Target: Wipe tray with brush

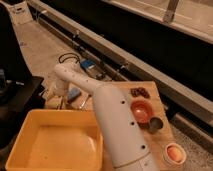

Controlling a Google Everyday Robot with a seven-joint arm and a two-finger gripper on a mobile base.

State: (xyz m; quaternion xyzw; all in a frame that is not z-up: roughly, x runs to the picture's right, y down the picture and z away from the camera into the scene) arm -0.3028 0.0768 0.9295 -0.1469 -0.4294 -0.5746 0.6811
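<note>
A white robot arm [117, 125] reaches from the lower right across a wooden desk [159, 102], bending at an elbow near the far left corner and dropping its claw [56, 97] just beyond the far rim of a big yellow tray [55, 145]. The claw hangs low over the desk's back left corner, outside the tray; whether it is apart or together cannot be told from this angle, nor whether it touches anything. The tray, shallow and rectangular with rounded corners, fills the near left part of the desk, with its right wall tucked against the arm's thick lower section. A slim, pale grey stick that appears to be the brush [83, 102] lies flat on the desk just behind the tray's far right corner, between the claw and the arm and apart from the claw. A small blue object [74, 93] sits near it, closer to the claw. To the right of the arm stand a round orange bowl [141, 111], a small metal cup [156, 124] just beside it, and a dark cluster resembling grapes [140, 92] towards the far edge. A peach-coloured fruit in a pale dish [174, 152] rests near the right front corner. Black cables [67, 57] trail over the grey floor behind the desk.
</note>
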